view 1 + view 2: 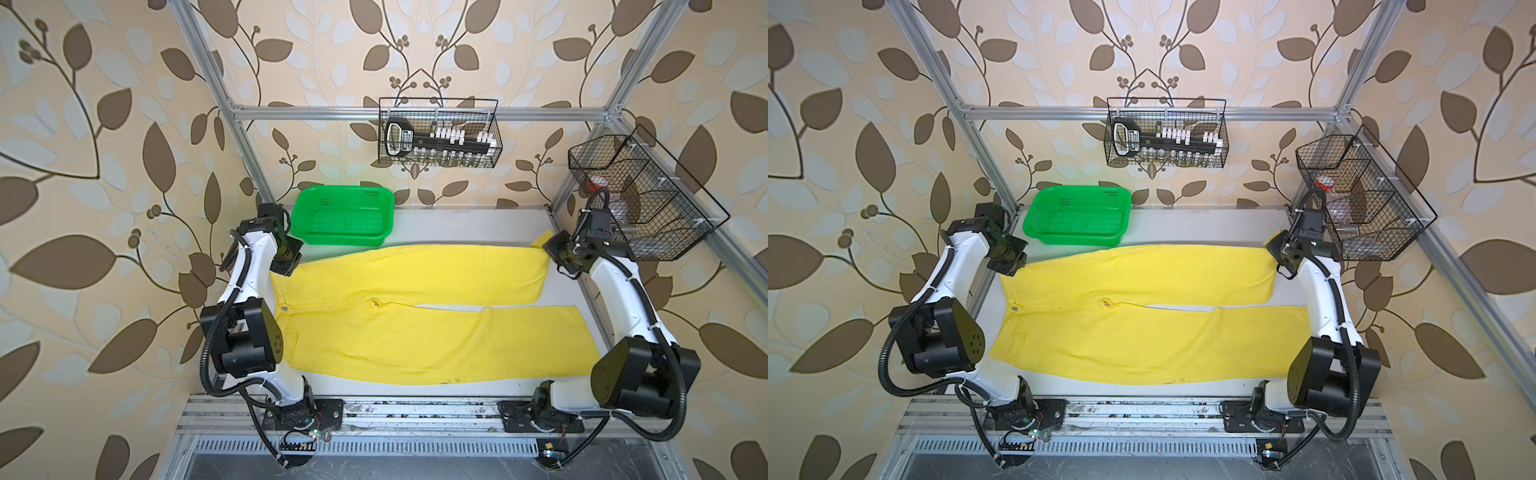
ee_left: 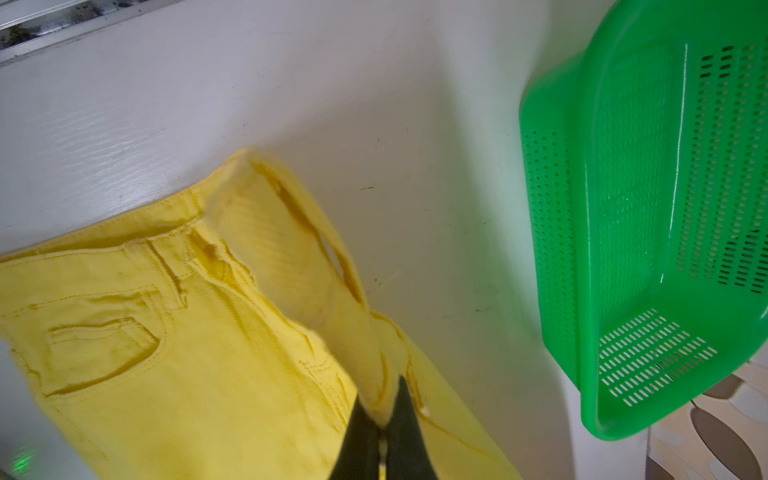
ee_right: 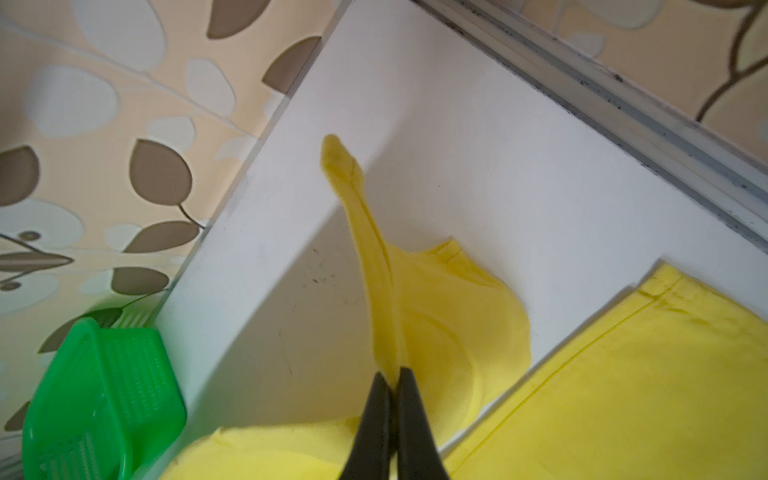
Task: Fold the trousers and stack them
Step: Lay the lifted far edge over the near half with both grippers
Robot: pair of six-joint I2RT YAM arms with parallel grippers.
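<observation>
Left jaws: closed; waistband corner of the trousers is pinched between.
Right jaws: closed; leg hem is pinched between.

Left gripper, lower centre of frame: two dark fingers pressed together on a pinched ridge of yellow cloth. The ridge comes off the waistband corner of the trousers and stands raised above the white table. The rest of the cloth lies flat across the lower left. A front pocket and a belt loop are visible. The raised fold is slightly blurred. A green basket with slotted walls fills the right edge, apart from the cloth, with bare table between them. Metal rail in the upper left corner. Patterned wallpaper in the lower right corner.
</observation>
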